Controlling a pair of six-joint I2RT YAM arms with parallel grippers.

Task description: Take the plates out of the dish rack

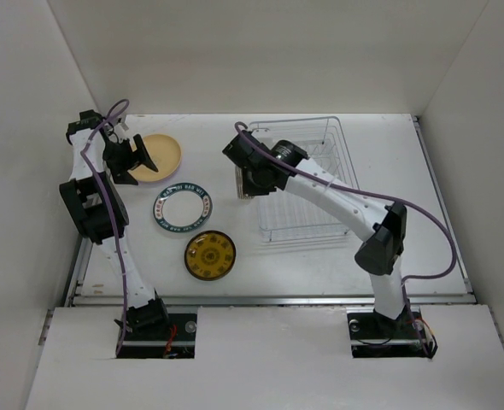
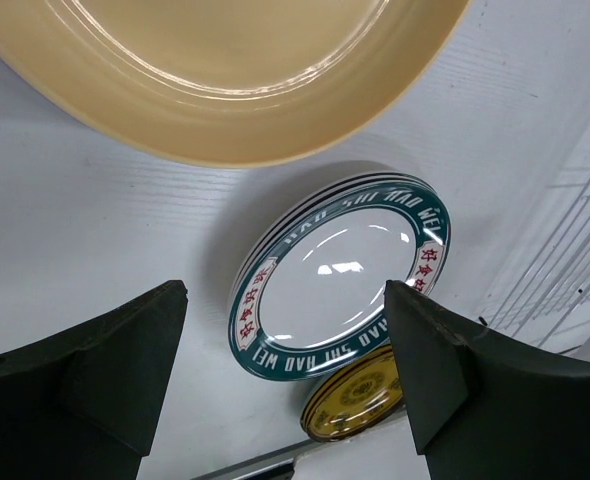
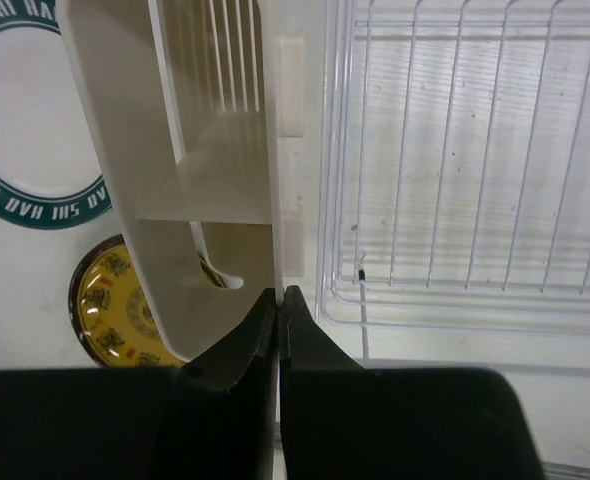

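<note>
1. The left hand (image 1: 141,166) is released, its two dark fingers (image 2: 105,370) spread wide with nothing between them. It hangs over the far left part of the white desk (image 1: 260,265).
2. The plain tan plate (image 1: 165,152) lies flat on the desk just ahead of the left hand's fingertips. Its near rim is close under them in the top view.
3. The white plate with the teal lettered rim (image 1: 184,207) lies flat on the desk. In the left wrist view it shows in the gap between the left hand's open fingers, lower than them and untouched.
4. The amber-yellow patterned plate (image 1: 209,255) lies flat beyond the teal-rimmed one from the left hand. The two plates are close, but they do not overlap.
5. The cream utensil cup (image 3: 205,160) is held up by the right hand, just left of the rack.
6. The right hand (image 3: 280,300) is clenched, its fingers pressed together. Their tips meet the lower edge of the cup's side wall and pinch that wall.
7. The wire dish rack (image 1: 299,218) stands just to the right of the right hand, and all three plates in view lie outside it on its left.
</note>
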